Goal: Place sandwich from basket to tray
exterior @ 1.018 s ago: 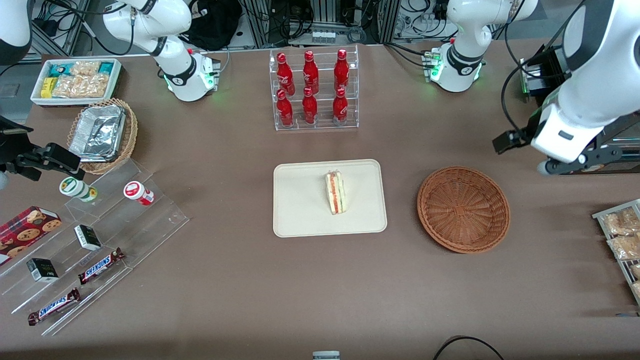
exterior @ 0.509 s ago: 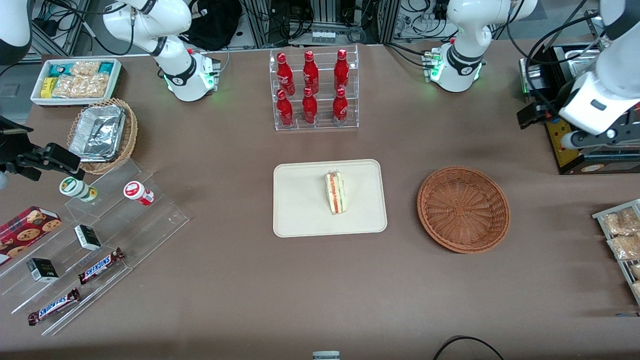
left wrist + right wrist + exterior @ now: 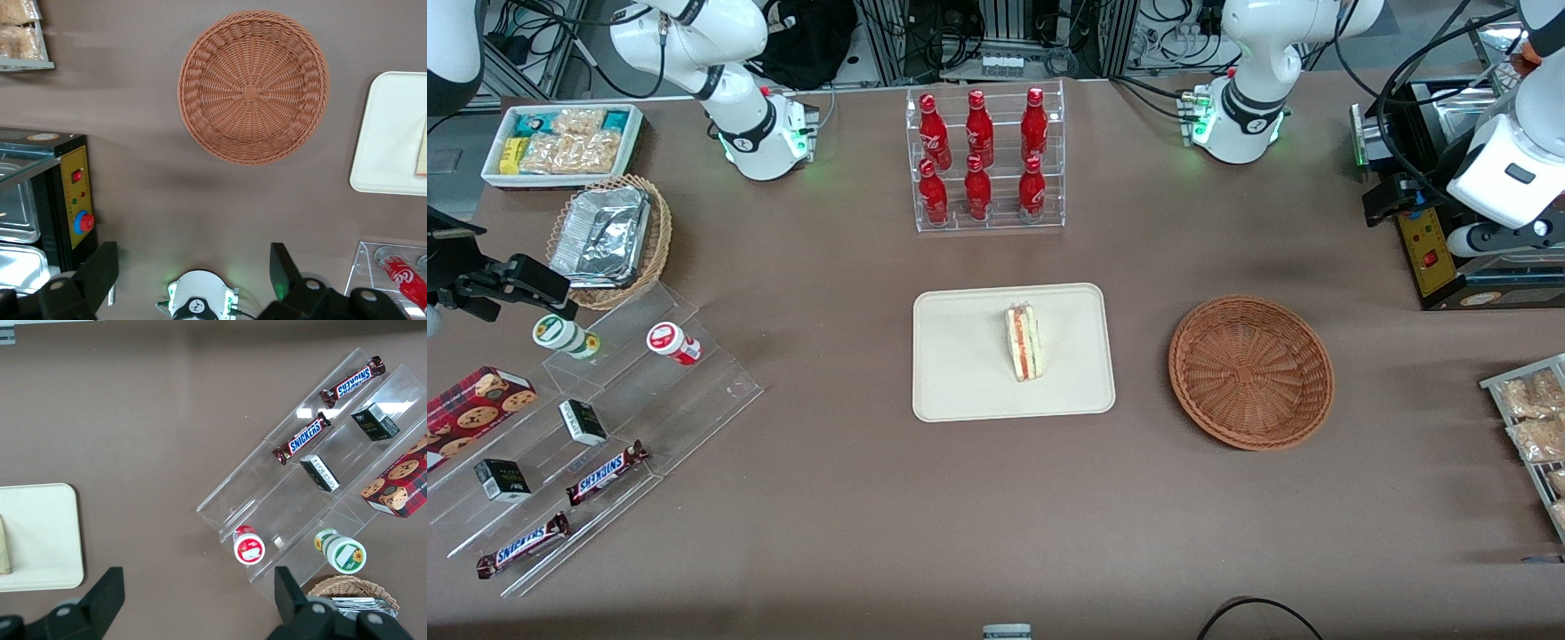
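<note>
The left arm's pincer (image 3: 193, 267) hangs raised, apparently spread wide.

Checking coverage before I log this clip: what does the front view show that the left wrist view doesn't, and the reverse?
Front view only: the whole sandwich lying on the tray, and the six-bottle rack. Left wrist view, more clearly than the front: the gripper, open with nothing between its fingers, above bare table near the control box. Both: the empty basket beside the tray.
</note>
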Action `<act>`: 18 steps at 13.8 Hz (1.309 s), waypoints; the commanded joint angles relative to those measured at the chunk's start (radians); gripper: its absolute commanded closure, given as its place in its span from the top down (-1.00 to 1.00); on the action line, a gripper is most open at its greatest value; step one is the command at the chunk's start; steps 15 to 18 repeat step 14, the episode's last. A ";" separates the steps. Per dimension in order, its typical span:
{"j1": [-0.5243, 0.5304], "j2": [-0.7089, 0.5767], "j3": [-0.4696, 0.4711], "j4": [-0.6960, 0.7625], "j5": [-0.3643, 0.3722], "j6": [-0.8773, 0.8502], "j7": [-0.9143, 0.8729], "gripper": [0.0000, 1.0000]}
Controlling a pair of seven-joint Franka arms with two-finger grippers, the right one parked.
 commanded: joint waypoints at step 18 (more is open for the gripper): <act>0.017 -0.006 0.012 0.029 -0.015 0.056 0.036 1.00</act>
